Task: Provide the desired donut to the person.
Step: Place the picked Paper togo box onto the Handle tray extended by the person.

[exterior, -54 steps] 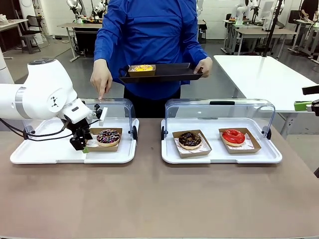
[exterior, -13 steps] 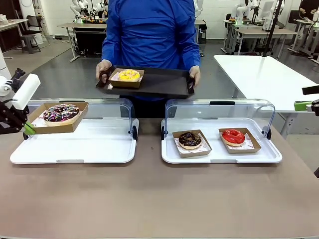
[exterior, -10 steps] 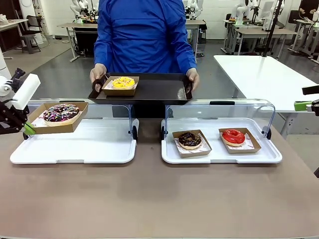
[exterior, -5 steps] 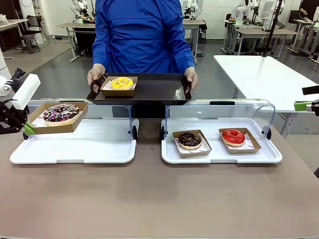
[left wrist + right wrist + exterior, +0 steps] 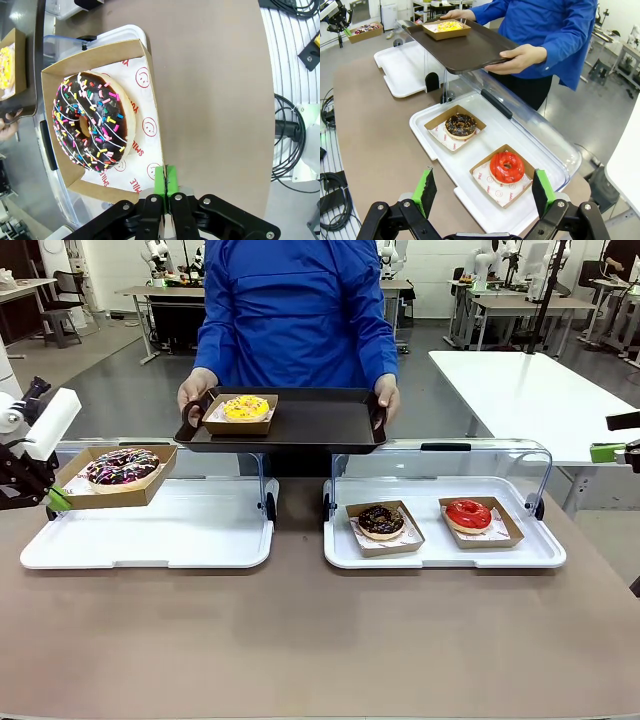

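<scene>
My left gripper (image 5: 58, 498) is shut on the corner of a brown cardboard box (image 5: 112, 480) holding a chocolate donut with coloured sprinkles (image 5: 122, 466), lifted above the left white tray (image 5: 150, 535). In the left wrist view the green pads (image 5: 165, 181) pinch the box wall (image 5: 152, 120) beside the sprinkled donut (image 5: 91, 121). The person (image 5: 300, 310) in a blue coat stands at the far side and holds a dark serving tray (image 5: 300, 420) with a yellow donut (image 5: 245, 407) in a box. My right gripper (image 5: 485, 192) is open to the right of the right white tray (image 5: 485, 150).
The right white tray (image 5: 445, 545) carries a chocolate crumb donut (image 5: 381, 520) and a red glazed donut (image 5: 468, 514), each in a box, under an open clear lid (image 5: 440, 465). The left tray's lid (image 5: 225, 465) is also raised. Bare brown tabletop (image 5: 320, 640) lies in front.
The person has brought the dark tray forward and lower, over the far edges of the lids. My left gripper holds the boxed sprinkled donut in the same raised spot.
</scene>
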{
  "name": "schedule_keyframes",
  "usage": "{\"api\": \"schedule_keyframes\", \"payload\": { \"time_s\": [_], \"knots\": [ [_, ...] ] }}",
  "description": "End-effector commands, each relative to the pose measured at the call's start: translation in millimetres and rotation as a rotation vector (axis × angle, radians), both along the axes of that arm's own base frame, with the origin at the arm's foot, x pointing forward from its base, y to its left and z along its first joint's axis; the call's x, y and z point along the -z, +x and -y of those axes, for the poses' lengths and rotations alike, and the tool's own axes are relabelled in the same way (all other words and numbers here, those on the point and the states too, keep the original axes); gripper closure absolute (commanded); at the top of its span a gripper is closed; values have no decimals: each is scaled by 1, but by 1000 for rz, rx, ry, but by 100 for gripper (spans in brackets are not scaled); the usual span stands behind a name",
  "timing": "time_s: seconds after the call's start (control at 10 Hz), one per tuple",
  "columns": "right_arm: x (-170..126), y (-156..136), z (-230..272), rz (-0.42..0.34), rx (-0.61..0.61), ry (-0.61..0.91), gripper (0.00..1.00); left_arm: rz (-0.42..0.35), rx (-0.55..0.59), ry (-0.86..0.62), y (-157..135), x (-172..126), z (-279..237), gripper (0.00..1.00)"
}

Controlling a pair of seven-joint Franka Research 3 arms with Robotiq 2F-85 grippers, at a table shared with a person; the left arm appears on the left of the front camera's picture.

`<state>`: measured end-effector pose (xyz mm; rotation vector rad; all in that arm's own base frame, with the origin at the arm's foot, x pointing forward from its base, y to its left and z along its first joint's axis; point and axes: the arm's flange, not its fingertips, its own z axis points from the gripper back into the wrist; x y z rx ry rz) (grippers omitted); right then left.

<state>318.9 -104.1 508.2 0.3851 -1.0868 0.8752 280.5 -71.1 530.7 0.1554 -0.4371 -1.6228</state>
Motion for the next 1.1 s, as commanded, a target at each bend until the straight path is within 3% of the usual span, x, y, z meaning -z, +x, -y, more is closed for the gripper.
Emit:
{"api": "schedule_keyframes", "payload": {
  "time_s": [0.0, 0.8, 1.0],
  "knots": [
    [3, 4, -1, 30, -6, 23, 0, 13, -8, -12, 4, 0, 2, 100],
    [3, 4, -1, 30, -6, 23, 0, 0, 0, 0, 0, 0, 0, 99],
    [3, 4, -1, 30, -6, 23, 0, -78, -44, -27, 17, -51, 60, 99]
  ]
}}
